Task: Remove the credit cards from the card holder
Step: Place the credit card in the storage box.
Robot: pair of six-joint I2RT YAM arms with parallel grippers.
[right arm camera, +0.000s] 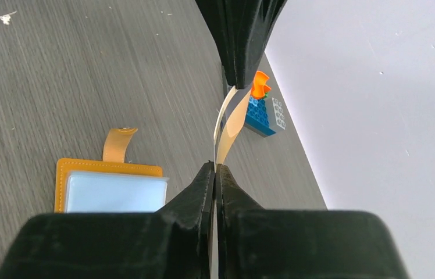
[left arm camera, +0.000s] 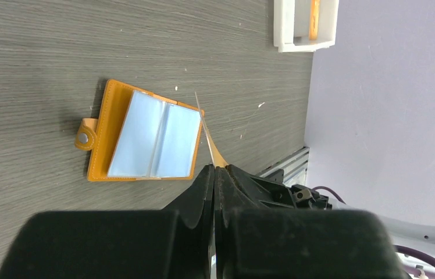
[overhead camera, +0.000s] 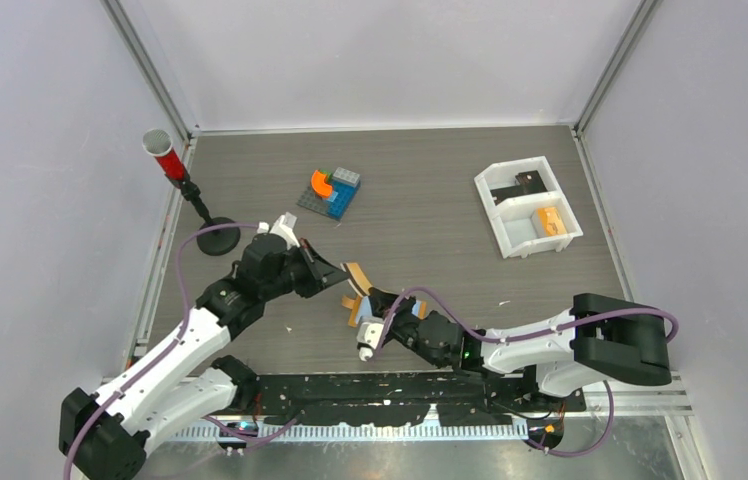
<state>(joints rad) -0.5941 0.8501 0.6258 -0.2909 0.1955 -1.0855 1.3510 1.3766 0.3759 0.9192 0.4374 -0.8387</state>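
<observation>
I am looking at a dark grey table. The open card holder is lying near its front. A white tray, a brick toy and a black stand are sitting further back.

The top external camera looks down from above and behind both arms, far enough off to take in the whole table. Each wrist camera looks close along its own fingers. The left gripper and right gripper face each other (nearly tip to tip), so both views share the card holder beside them.
</observation>
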